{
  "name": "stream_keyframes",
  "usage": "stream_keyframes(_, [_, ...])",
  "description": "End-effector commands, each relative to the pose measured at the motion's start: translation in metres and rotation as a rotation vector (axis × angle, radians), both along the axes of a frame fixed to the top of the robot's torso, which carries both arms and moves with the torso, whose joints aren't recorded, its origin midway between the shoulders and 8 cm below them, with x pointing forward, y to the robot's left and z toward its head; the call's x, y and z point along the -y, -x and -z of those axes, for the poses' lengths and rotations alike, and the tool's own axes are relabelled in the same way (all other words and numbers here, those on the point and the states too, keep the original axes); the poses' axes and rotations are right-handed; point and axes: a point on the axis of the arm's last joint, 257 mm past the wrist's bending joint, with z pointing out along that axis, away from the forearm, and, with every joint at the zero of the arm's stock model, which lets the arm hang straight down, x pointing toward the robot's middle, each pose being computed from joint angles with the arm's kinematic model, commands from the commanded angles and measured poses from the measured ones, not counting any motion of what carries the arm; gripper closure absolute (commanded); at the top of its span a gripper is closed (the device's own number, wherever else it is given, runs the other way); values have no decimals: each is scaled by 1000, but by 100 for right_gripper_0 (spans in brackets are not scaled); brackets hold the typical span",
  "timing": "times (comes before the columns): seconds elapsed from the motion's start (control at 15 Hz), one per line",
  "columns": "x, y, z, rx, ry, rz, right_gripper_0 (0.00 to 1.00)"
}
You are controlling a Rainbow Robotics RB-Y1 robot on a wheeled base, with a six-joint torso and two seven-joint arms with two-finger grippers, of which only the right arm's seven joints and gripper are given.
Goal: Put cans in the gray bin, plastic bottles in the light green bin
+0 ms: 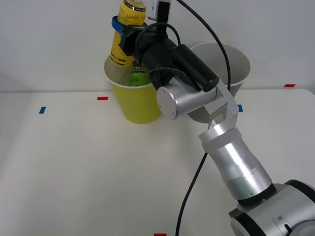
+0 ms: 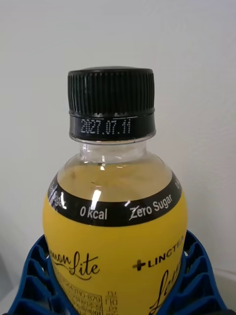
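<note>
My right gripper (image 1: 119, 30) is shut on a yellow plastic bottle (image 1: 126, 34) and holds it upright above the light green bin (image 1: 134, 105). A second bottle with a green label (image 1: 138, 78) stands inside that bin. In the right wrist view the yellow bottle (image 2: 115, 236) has a black cap, and blue ribbed fingers (image 2: 37, 275) clasp its body on both sides. Behind my arm stands the gray bin (image 1: 235, 66), half hidden, with a pale inside. No cans are in view.
Small red tape marks (image 1: 102, 98) and blue tape marks (image 1: 42, 110) lie on the white table (image 1: 74, 172). A black cable (image 1: 194, 182) runs along my arm. A white wall stands behind the bins.
</note>
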Motion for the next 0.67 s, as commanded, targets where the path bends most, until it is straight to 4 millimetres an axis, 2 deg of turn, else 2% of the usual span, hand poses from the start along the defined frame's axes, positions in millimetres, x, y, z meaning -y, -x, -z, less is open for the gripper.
stream_keyframes(0.07, [-3,1,0,5,12,-2,100])
stream_keyframes(0.4, [-4,2,1,3,7,-3,100])
stream_keyframes(0.47, [-4,2,1,2,8,-4,91])
stream_keyframes(0.53, [-4,2,0,2,6,-4,68])
stream_keyframes(0.67, [-6,3,1,2,7,-7,7])
